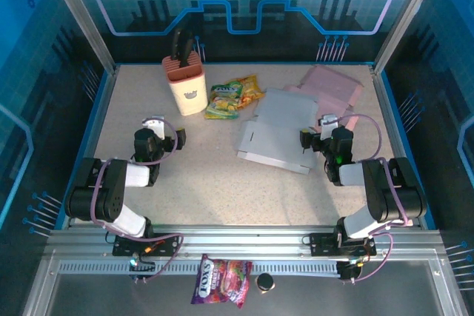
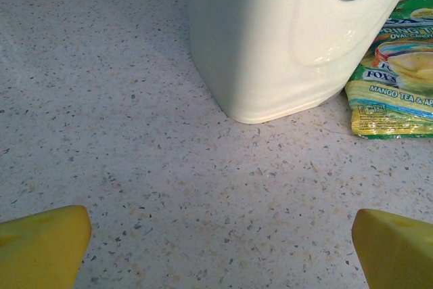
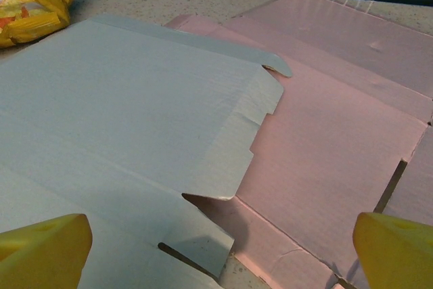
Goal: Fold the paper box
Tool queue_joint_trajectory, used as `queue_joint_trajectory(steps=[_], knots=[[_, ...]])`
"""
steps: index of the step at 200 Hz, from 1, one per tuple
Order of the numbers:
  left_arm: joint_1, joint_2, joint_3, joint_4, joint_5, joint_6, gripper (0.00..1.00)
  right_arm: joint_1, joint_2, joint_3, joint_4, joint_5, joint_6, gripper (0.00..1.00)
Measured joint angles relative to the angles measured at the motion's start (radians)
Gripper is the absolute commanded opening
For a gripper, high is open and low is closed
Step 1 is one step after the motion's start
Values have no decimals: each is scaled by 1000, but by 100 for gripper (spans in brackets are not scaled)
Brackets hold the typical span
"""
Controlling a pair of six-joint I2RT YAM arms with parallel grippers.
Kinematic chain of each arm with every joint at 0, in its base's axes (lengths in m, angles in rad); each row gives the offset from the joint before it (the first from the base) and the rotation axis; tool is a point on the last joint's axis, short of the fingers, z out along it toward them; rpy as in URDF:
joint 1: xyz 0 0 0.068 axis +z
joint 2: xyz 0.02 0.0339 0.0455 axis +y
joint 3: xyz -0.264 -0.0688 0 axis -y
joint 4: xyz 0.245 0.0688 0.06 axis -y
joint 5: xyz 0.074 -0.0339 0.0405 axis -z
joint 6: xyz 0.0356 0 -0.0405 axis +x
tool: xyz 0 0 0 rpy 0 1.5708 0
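Bright, even overhead light, blue-tinted at the walls.
Crisp detail reaches you everywhere; the cream holder (image 2: pixel 270 45) casts a soft shadow toward lower left, the paper box (image 3: pixel 122 99) a thin dark one beneath its edge.

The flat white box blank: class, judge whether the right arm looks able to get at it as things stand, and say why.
Probably yes. The right gripper is open right at the edge of the white box blank, with nothing standing between them; the pink sheet beside it lies flat.
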Motion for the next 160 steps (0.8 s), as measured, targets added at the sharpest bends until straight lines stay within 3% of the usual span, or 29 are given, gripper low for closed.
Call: queue_joint_trajectory(steps=[103, 136, 160], knots=[[0, 2, 5, 24, -1, -3, 99, 9, 0, -11, 62, 8, 0, 100], [-32, -38, -58, 87, -56, -3, 99, 84, 0, -163, 278, 132, -19, 100], [-94, -143, -89, 60, -105, 9, 99, 163, -32, -209, 329, 254, -61, 100]])
